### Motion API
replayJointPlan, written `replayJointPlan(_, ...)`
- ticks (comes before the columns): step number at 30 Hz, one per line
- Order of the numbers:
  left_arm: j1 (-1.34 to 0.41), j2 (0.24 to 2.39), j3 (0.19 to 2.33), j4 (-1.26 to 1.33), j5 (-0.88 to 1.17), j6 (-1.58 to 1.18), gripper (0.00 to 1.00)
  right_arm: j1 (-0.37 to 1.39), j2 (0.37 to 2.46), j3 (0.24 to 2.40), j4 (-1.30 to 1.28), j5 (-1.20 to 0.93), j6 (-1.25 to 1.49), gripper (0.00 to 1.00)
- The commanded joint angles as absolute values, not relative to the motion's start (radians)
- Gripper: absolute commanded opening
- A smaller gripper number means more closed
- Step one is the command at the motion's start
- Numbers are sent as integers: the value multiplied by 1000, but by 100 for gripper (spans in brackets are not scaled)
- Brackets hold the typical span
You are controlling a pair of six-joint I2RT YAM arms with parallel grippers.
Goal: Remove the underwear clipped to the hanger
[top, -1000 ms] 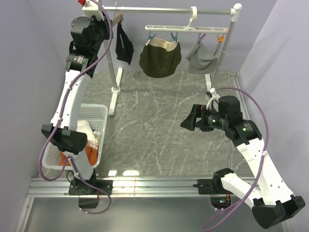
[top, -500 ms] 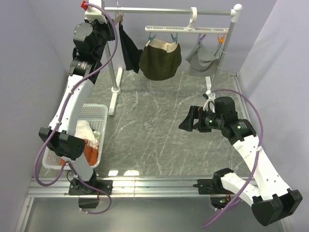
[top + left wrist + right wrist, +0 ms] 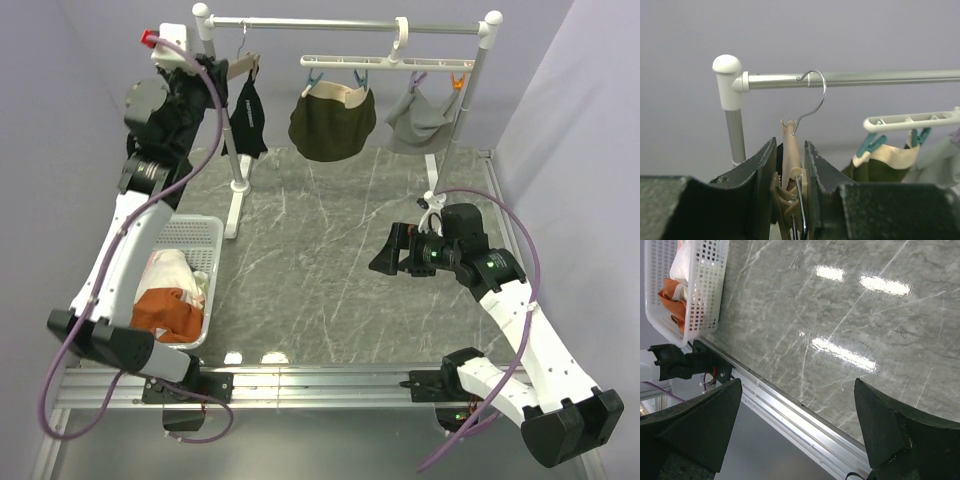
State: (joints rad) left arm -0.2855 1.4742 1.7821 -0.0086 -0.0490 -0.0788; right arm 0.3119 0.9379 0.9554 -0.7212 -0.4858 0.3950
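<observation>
Left fingers (image 3: 762, 175) clamped on tan clip hanger (image 3: 790, 147); right fingers (image 3: 695, 430) apart. Risk if you pull sideways: hook (image 3: 819, 95) could snag the rail (image 3: 890, 78), black briefs (image 3: 247, 120) not released.

Marble table (image 3: 330, 260); white basket (image 3: 190, 235), rack base (image 3: 236, 205)

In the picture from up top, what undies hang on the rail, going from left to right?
black briefs → dark olive green briefs → light grey briefs
</observation>
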Motion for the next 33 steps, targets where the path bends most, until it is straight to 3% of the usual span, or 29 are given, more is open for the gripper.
replayJointPlan(1, -285, 1368, 1723, 109, -14, -121, 0, 318, 927, 946, -677, -505, 380, 100)
replayJointPlan(8, -285, 1163, 1557, 94, 93, -209, 0, 316, 916, 969, -644, -506, 397, 100)
replayJointPlan(16, -285, 821, 1419, -161, 213, -293, 0, 321, 888, 1091, -627, -520, 373, 100)
replayJointPlan(26, -285, 647, 1464, -477, 483, -523, 0, 328, 900, 1229, -477, -748, 330, 100)
replayJointPlan(33, -287, 615, 1413, -482, 675, -636, 0, 374, 953, 1370, -573, -825, 224, 100)
